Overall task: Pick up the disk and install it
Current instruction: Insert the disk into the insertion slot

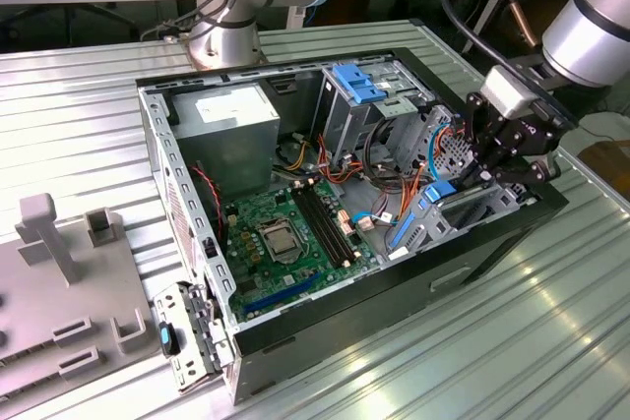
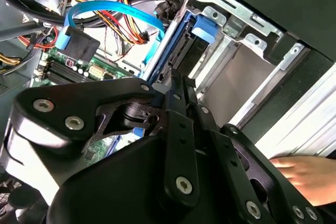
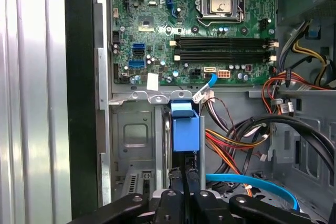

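The disk (image 3: 185,127) is a dark slab with bright blue rails, standing on edge in the metal bay at the front corner of the open computer case (image 1: 187,174). In the exterior view its blue end (image 1: 440,188) sits low at the case's right side. My gripper (image 1: 495,166) hangs directly over it, and its black fingers (image 3: 187,190) are pressed together on the slab's edge. In the second wrist view the disk (image 2: 185,51) runs into the bay beside a blue tab, with the gripper's linkage in front of it.
The green motherboard (image 3: 210,24) lies beside the bay, with orange, red and blue cables (image 3: 247,182) close to the gripper. A blue latch (image 1: 359,84) tops the grey drive cage. A person's hand (image 2: 310,174) rests near the case's outer wall. A grey fixture (image 1: 59,272) stands at the exterior view's left.
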Controlling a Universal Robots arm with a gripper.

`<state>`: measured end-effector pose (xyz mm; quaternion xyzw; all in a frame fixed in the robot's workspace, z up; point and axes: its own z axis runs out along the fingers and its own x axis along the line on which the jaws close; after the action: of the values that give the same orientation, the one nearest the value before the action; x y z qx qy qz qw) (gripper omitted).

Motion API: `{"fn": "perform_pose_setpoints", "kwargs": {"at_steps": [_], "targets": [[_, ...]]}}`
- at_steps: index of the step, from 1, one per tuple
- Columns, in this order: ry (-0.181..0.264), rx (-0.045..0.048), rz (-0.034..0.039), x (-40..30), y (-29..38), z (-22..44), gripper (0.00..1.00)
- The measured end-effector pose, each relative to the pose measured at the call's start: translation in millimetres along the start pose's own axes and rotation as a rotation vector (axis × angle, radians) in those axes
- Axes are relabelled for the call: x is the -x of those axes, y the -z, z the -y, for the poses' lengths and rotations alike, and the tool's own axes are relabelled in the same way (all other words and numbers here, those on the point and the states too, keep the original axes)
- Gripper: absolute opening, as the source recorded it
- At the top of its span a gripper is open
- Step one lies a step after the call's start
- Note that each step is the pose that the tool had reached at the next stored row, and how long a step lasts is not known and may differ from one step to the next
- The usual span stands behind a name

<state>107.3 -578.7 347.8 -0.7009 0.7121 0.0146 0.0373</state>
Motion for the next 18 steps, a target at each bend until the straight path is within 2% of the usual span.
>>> {"fn": "perform_pose_setpoints", "kwargs": {"at_steps": [10, 12, 14, 15, 18], "targets": [[0.001, 0.0014, -0.0008, -0.9, -14.4, -0.3, 0.17], [0.001, 0.0012, 0.0013, -0.6, -10.9, -0.1, 0.17], [0.001, 0.0013, -0.0002, 0.5, 1.6, 0.3, 0.17], [0.001, 0.0013, -0.0001, 0.9, 4.2, 0.4, 0.17], [0.001, 0.0014, 0.0, 0.9, 4.3, 0.4, 0.17]]}}
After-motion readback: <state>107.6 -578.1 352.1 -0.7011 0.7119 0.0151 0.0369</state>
